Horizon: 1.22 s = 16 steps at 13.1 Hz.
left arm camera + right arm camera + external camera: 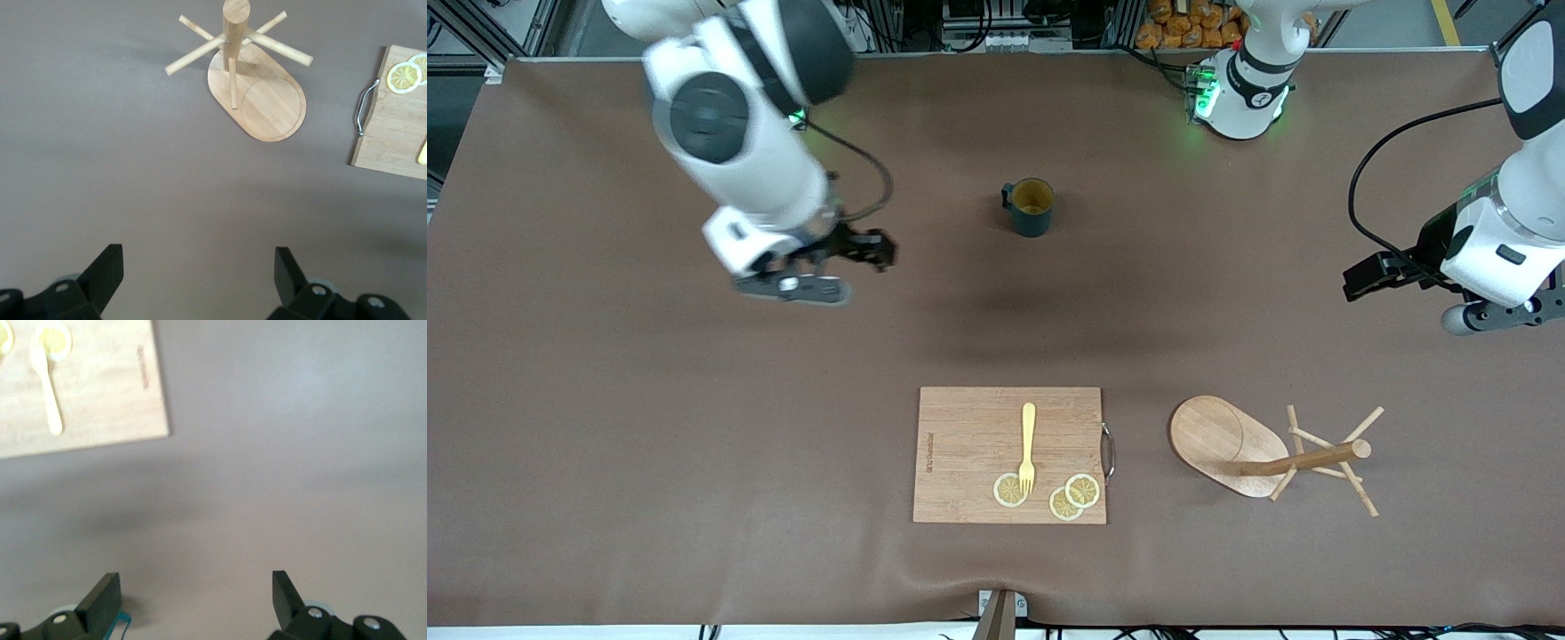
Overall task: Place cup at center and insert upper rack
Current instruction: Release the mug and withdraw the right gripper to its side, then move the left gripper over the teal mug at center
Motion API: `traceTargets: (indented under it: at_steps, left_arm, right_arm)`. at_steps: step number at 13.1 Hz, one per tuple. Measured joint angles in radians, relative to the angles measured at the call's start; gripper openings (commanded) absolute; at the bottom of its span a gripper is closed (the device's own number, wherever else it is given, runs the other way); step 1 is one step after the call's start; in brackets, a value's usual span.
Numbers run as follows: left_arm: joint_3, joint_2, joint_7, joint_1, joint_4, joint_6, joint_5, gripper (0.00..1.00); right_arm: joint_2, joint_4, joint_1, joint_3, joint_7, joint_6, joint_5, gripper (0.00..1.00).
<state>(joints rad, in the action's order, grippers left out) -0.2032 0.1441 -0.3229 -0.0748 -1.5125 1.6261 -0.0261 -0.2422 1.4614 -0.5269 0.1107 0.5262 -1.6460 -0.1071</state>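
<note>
The dark teal cup (pixel 1032 207) with a tan inside stands upright on the brown table, its handle toward the right arm's end. The wooden mug tree (pixel 1263 449) stands on its oval base nearer the front camera, toward the left arm's end; it also shows in the left wrist view (pixel 257 93). My right gripper (pixel 874 252) is open and empty, up over bare table beside the cup toward the right arm's end; its own view (pixel 193 590) shows nothing between the jaws. My left gripper (pixel 1359 283) is open and empty over bare table near the mug tree, as its own view (pixel 199 267) shows.
A rectangular wooden cutting board (pixel 969 444) lies near the table's front edge with a yellow fork (pixel 1028 444) and lemon slices (pixel 1080 491) on it, and a metal handle facing the mug tree. The board also shows in the wrist views (pixel 393 133) (pixel 100 387).
</note>
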Motion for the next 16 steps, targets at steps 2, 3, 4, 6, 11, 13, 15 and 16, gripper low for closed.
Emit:
traceTargets:
  at_steps: [2,3,4,6,11,13,15,16]
  left_arm:
    - [-0.034,-0.002,-0.078,0.001,0.003,0.000,0.000,1.00]
    - [-0.054,-0.004,-0.128,0.003,0.003,0.000,0.000,1.00]
    - [-0.075,-0.006,-0.181,0.005,0.003,-0.001,0.000,1.00]
    - [-0.097,-0.006,-0.258,0.012,0.003,-0.001,0.000,1.00]
    - [-0.092,-0.006,-0.276,0.001,0.003,-0.001,0.018,1.00]
    - [-0.092,-0.006,-0.282,-0.004,0.003,-0.003,0.020,1.00]
    - [-0.091,-0.006,-0.317,-0.006,0.002,-0.009,0.021,1.00]
    - [-0.093,-0.007,-0.351,-0.004,0.002,-0.012,0.023,1.00]
  right_arm:
    - [0.045,0.000,0.144,0.001,-0.167,0.029,0.020,1.00]
    - [0.060,0.001,0.222,0.001,-0.256,0.039,0.032,1.00]
    - [0.067,0.001,0.303,0.001,-0.361,0.043,0.037,1.00]
    - [0.068,0.004,0.433,0.001,-0.532,0.040,0.046,1.00]
    - [0.068,0.020,0.574,-0.001,-0.725,-0.014,0.070,1.00]
    - [0.068,0.023,0.589,-0.002,-0.742,-0.034,0.087,1.00]
    - [0.068,0.028,0.598,-0.002,-0.749,-0.035,0.095,1.00]
    - [0.068,0.032,0.602,-0.002,-0.750,-0.035,0.095,1.00]
